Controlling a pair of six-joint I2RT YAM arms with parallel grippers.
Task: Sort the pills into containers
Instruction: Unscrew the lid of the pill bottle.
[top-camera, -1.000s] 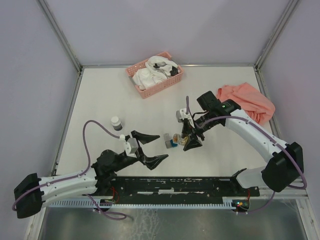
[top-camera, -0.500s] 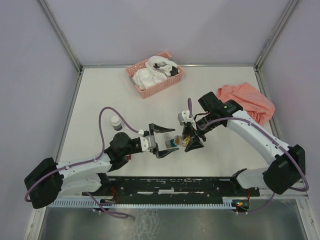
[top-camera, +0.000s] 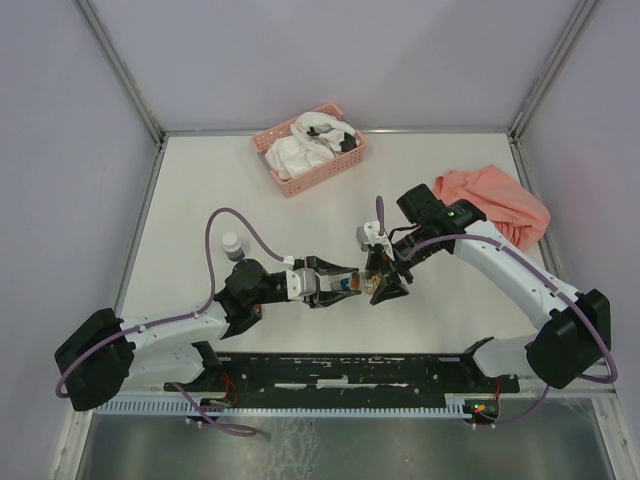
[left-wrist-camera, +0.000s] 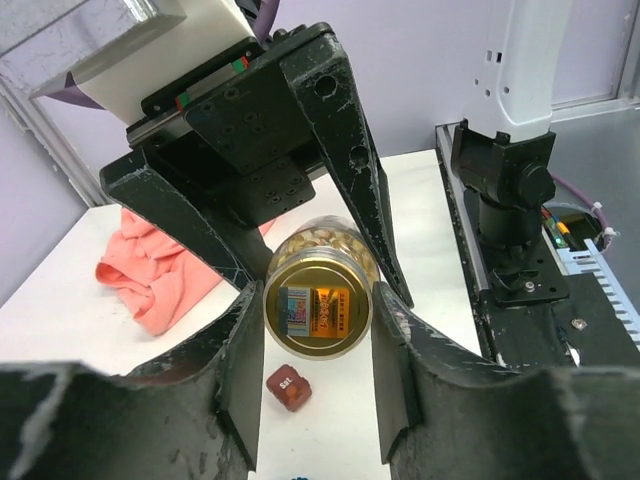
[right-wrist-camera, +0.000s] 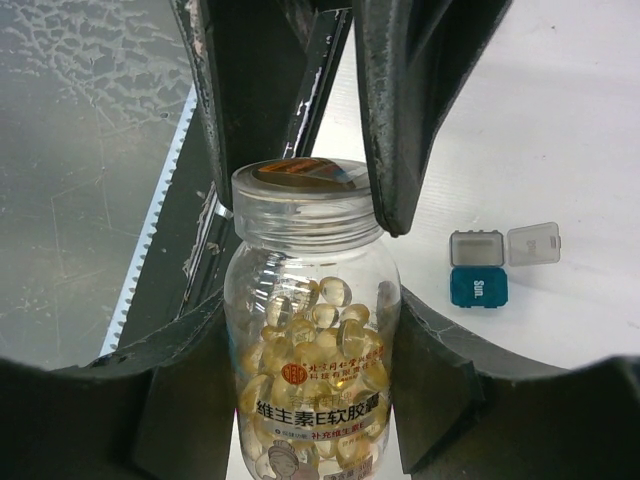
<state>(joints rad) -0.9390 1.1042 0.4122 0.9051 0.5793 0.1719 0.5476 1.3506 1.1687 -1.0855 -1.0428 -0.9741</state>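
Left gripper (left-wrist-camera: 318, 305) clenched on gold-topped neck end of pill jar (right-wrist-camera: 308, 300), fingers (left-wrist-camera: 245, 340) flush against both sides. Right gripper (right-wrist-camera: 312, 330) clamps jar body. Jar held off table (top-camera: 200, 190) at centre, lying sideways between both arms. Pills (right-wrist-camera: 300, 340) amber, heaped inside jar. Teal container (right-wrist-camera: 478, 287) on table beside jar, lid flipped open. Dark red container (left-wrist-camera: 288, 386) on table below jar. Small white-capped jar (top-camera: 232, 245) upright, left of arms. Pink cloth (top-camera: 495, 205) far right.

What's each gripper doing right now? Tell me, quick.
Left gripper: jaws flank the sealed top of the pill jar; whether they grip it cannot be told.
Right gripper: closed on the jar's body, holding it.
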